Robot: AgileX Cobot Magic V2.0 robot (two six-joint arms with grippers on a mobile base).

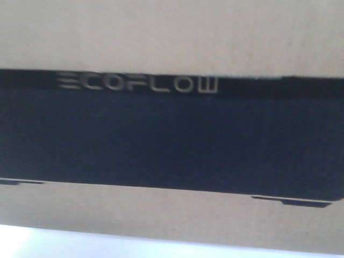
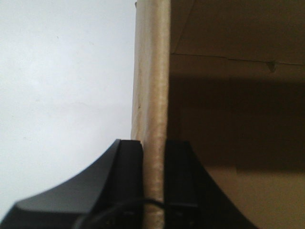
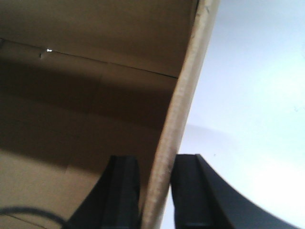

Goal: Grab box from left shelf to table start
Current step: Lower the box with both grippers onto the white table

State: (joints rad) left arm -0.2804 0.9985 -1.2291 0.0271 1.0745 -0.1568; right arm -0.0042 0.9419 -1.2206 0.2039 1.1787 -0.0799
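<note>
The brown cardboard box (image 1: 172, 37) fills the front view, showing its black printed silhouette and pale "ECOFLOW" lettering. In the left wrist view my left gripper (image 2: 155, 145) is shut on the box's upright wall edge (image 2: 153, 71), one black finger outside and one inside. In the right wrist view my right gripper (image 3: 157, 160) is likewise shut on the opposite wall edge (image 3: 186, 95), with its left finger (image 3: 121, 191) inside the box. The whitish table (image 1: 80, 244) shows below the box. The left shelf is out of view.
The pale table surface (image 2: 62, 86) spreads outside the box on the left gripper's side, and the same surface (image 3: 257, 95) on the right gripper's side. The box's shadowed inside (image 2: 238, 119) has a flap seam running across it.
</note>
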